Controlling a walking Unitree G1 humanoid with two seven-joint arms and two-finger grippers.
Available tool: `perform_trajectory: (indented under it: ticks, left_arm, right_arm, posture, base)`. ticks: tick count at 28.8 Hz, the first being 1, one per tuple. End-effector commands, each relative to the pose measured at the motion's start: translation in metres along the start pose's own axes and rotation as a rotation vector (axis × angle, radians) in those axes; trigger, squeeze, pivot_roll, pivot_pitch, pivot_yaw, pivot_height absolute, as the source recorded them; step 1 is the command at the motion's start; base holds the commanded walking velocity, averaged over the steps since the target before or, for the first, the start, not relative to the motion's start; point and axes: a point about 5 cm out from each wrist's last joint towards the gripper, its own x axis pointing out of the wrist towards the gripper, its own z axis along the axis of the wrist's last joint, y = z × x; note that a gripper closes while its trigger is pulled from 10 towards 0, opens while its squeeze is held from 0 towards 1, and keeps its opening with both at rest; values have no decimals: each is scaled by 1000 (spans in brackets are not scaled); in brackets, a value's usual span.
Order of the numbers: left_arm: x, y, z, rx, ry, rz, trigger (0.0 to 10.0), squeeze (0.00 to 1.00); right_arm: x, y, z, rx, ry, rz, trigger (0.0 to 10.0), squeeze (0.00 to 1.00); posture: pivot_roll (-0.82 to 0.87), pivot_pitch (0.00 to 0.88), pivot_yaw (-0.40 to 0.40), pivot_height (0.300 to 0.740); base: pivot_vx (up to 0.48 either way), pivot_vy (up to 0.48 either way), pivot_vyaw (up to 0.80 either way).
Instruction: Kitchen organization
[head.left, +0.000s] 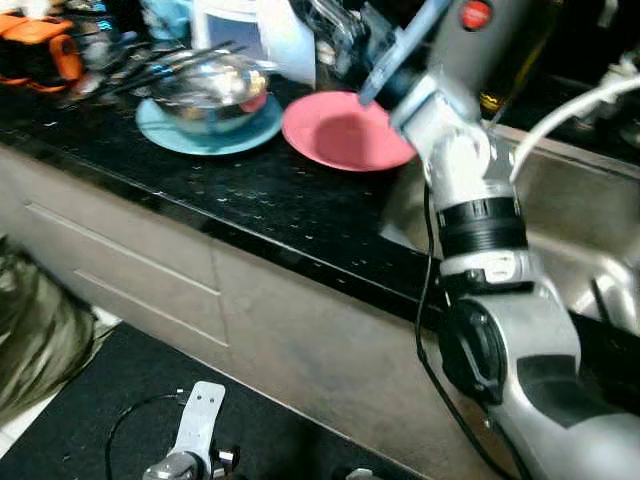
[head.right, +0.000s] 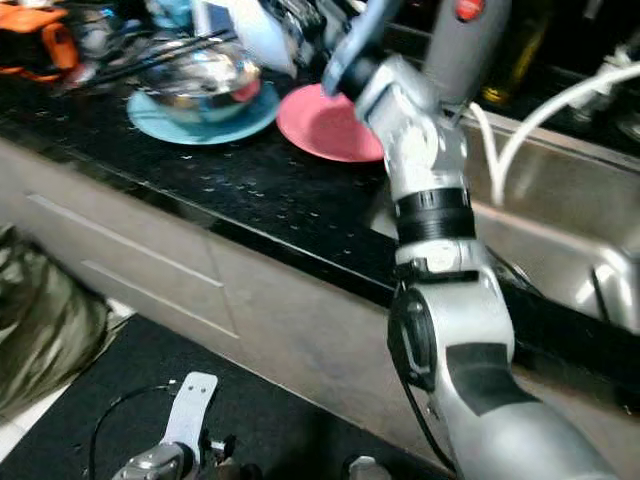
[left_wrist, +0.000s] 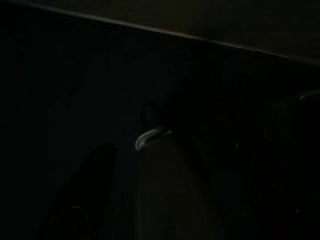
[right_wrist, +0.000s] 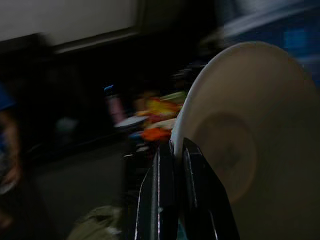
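The right gripper (right_wrist: 172, 165) is pinched on the edge of a pale plate (right_wrist: 250, 150). Its two black fingers sit close together with the plate rim between them. The plate stands up on its edge, held in the air. In the head views the same plate looks white and sticks out beyond the right gripper above the dark surface (head.left: 250, 190), near the pink plate (head.left: 340, 130).

I think the step in hand is moving this plate to its place, maybe onto the other plates or into the sink (head.left: 570, 230). To do it well, the gripper should keep its tight pinch, since a plate held by the rim can slip or swing. It should go slowly, stay clear of the pink plate and the shiny bowl (head.left: 210, 85) on the blue plate (head.left: 210, 130), and lower the plate flat before letting go.

The right wrist view shows the pinch up close, which the head views do not make clear. The head views show where things lie: the surface, the plates, the sink on the right, and the cupboard front below. The left arm hangs idle by the floor (head.left: 195, 420). Its wrist view is very dark, so I cannot tell whether the left gripper is apart or together.
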Motion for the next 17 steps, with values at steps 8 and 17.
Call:
perform_trajectory:
  ticks: [8,17]
  left_arm:
    - [0,-4,-6,-1,24,-12,10000,0]
    - [1,-5,-6,-3,23,-14,10000,0]
  right_arm:
    - [-33,-14,11,-68,14,-137,3059,0]
    - [-53,-25,-2,-278,226,-273,7373,0]
  posture:
    - [-8,128,-37,740]
    - [-6,111,-40,740]
  base:
    - [0,0,-777]
    - [0,0,-699]
